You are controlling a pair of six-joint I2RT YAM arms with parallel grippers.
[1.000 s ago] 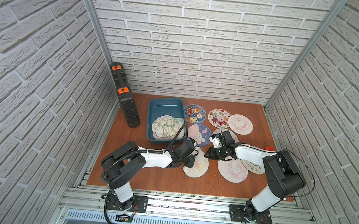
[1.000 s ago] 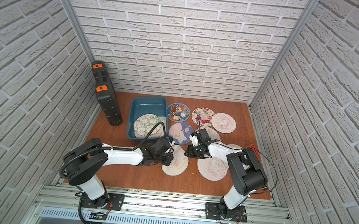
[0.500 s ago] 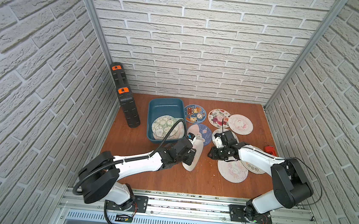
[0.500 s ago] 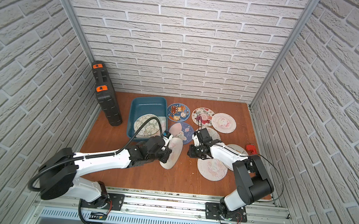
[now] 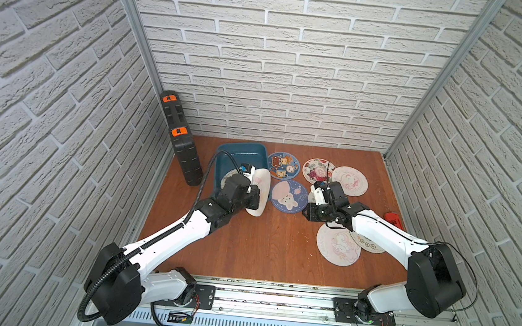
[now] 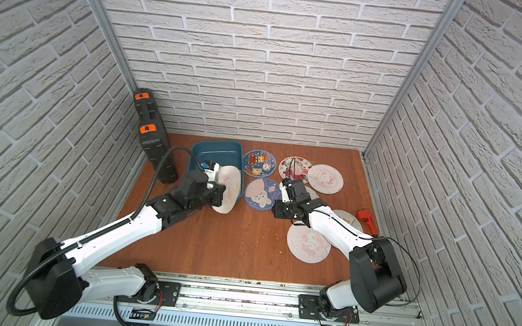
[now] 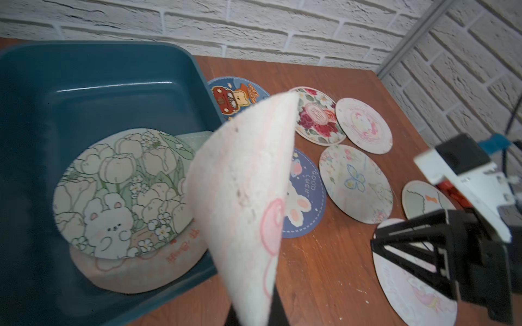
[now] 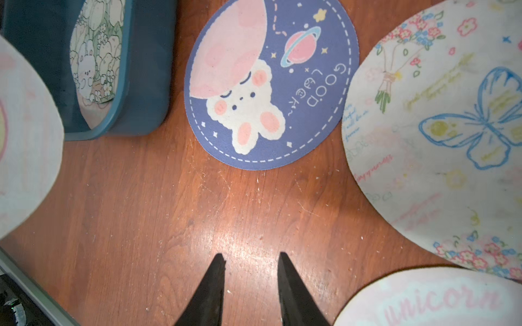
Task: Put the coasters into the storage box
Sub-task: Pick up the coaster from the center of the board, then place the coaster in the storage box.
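Change: pale pink coaster (image 5: 263, 178) now stands on edge at the right rim of the storage box (image 5: 238, 153), centre-left of frame. A second ago it lay flat on the table (image 5: 261, 251), lower in frame. The left gripper (image 5: 254, 191) is clamped shut on it. Judged: drop into box next. The right gripper (image 8: 250, 258), empty, stands part open, slightly wider than before.

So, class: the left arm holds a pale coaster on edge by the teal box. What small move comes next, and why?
Probably swing the held coaster over the storage box: the left gripper pinches it upright at the box's rim, not yet above the tulip coaster inside.
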